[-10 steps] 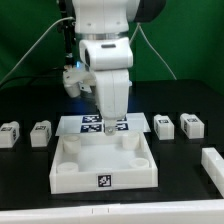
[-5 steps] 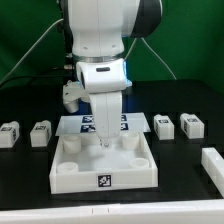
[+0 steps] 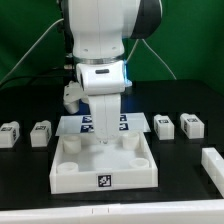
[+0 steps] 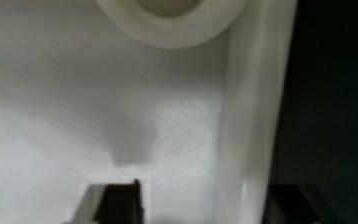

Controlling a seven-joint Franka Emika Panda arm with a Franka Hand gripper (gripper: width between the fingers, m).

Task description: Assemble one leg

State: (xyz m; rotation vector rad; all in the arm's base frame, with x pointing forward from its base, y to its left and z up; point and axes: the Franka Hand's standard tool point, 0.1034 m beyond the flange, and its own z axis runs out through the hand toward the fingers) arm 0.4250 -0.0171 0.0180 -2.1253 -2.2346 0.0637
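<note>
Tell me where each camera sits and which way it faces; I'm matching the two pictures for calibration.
Exterior view: off the robot, facing the arm across the table, slightly from above; shows the arm and its fingers down over the white base.
Wrist view: on the wrist, looking down along the fingers, close on the white base and one round socket.
Shared: the white base and fingers.

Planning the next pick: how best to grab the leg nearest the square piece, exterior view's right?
Probably from above, gripper closing on the side faces of the leg: it sits apart from its neighbour and the square piece.
</note>
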